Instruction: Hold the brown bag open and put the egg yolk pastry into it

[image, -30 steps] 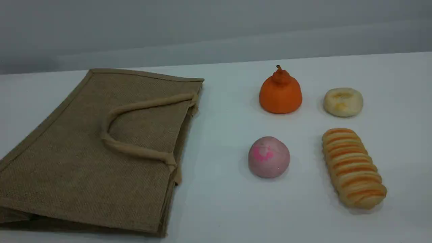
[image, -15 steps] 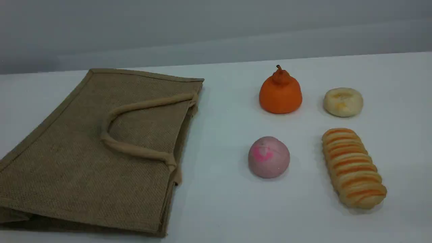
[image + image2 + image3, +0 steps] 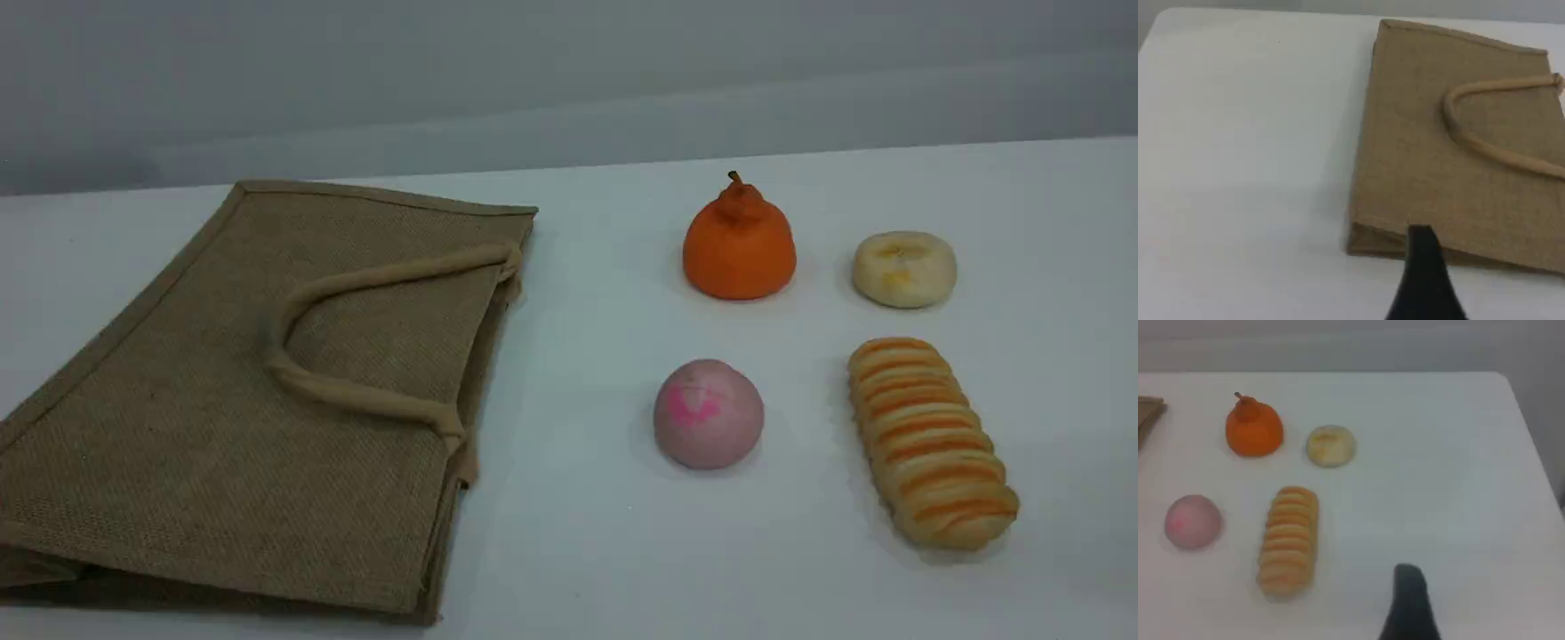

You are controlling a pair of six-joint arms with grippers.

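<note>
The brown bag (image 3: 222,400) lies flat on its side at the table's left, mouth toward the middle, with a beige handle (image 3: 356,396) looped on top. The egg yolk pastry (image 3: 904,268), a pale round bun with yellow patches, sits at the far right. Neither gripper shows in the scene view. In the left wrist view one dark fingertip (image 3: 1423,267) hangs above the table by the bag's (image 3: 1451,147) near corner, holding nothing. In the right wrist view one dark fingertip (image 3: 1408,600) hovers over bare table, well to the right of and nearer than the pastry (image 3: 1330,445).
An orange pear-shaped fruit (image 3: 739,244) stands left of the pastry. A pink-marked ball (image 3: 709,413) and a long orange-striped loaf (image 3: 929,440) lie in front of them. The table's right edge (image 3: 1531,453) runs close to the right arm's side.
</note>
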